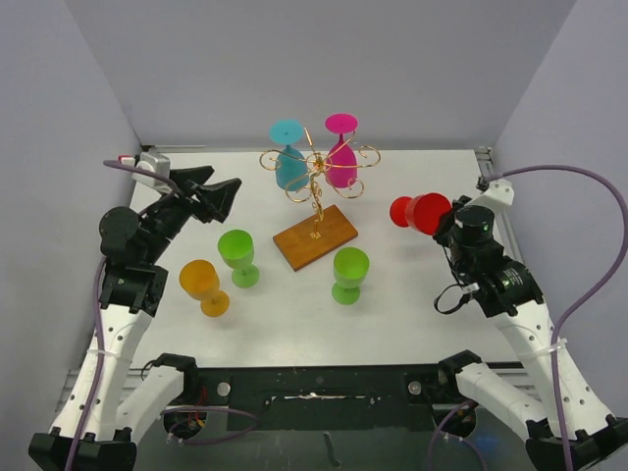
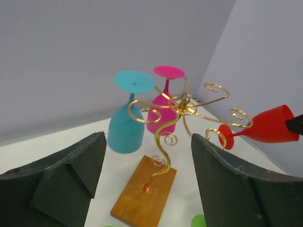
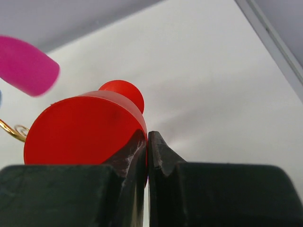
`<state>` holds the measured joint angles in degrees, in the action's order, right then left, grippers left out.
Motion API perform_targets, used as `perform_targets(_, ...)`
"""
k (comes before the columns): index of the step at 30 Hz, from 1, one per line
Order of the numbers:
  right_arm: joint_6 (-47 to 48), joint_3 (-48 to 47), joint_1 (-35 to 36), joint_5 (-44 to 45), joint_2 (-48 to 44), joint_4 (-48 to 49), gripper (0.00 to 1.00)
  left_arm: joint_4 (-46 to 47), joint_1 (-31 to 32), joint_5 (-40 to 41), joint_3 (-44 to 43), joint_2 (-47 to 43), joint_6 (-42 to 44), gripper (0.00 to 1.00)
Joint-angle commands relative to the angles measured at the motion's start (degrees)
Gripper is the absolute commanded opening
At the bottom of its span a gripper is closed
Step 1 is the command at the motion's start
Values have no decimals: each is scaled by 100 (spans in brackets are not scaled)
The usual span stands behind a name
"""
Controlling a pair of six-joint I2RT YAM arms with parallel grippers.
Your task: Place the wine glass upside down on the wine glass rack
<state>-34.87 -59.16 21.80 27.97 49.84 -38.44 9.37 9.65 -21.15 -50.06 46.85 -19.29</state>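
Note:
The gold wire wine glass rack [image 1: 316, 177] stands on its brown wooden base [image 1: 315, 236] at mid table. A teal glass [image 1: 288, 157] and a pink glass [image 1: 341, 152] hang on it upside down. My right gripper [image 1: 449, 222] is shut on the rim of a red wine glass [image 1: 420, 212], held on its side in the air right of the rack, foot toward the scroll arms. In the right wrist view the fingertips [image 3: 148, 142] pinch the red cup wall [image 3: 85, 127]. My left gripper [image 1: 218, 192] is open and empty, left of the rack [image 2: 173, 113].
Two green glasses [image 1: 237, 257] [image 1: 349, 274] and an orange glass [image 1: 202, 287] stand upright on the white table in front of the rack. Grey walls close in the back and sides. A metal rail [image 1: 488, 167] runs along the table's right edge.

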Motion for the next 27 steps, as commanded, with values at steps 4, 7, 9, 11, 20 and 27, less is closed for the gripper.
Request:
perform_targets(4, 608, -129, 29, 504, -517, 2748, 0, 534, 35, -1010, -1366, 489, -1218, 70)
perform_targets(7, 689, -73, 32, 387, -691, 3553, 0, 1120, 90, -1225, -1564, 712, -1776, 70)
perform_targets(9, 712, -38, 27, 191, -789, 3964, 0, 1562, 145, -1226, -1629, 862, -2183, 70)
perform_targets(11, 716, 18, 28, -33, -880, 4330, 0, 1895, 252, -1148, -1675, 1031, -2580, 70)
perform_targets(20, 428, 755, 29, -1525, -966, 5882, 0, 2240, 1802, 336, -1598, 1546, -3583, 67)
perform_targets(27, 34, 825, 74, -2569, -499, 7014, 0, 1907, 2264, 1272, -1842, 1892, -3737, 66)
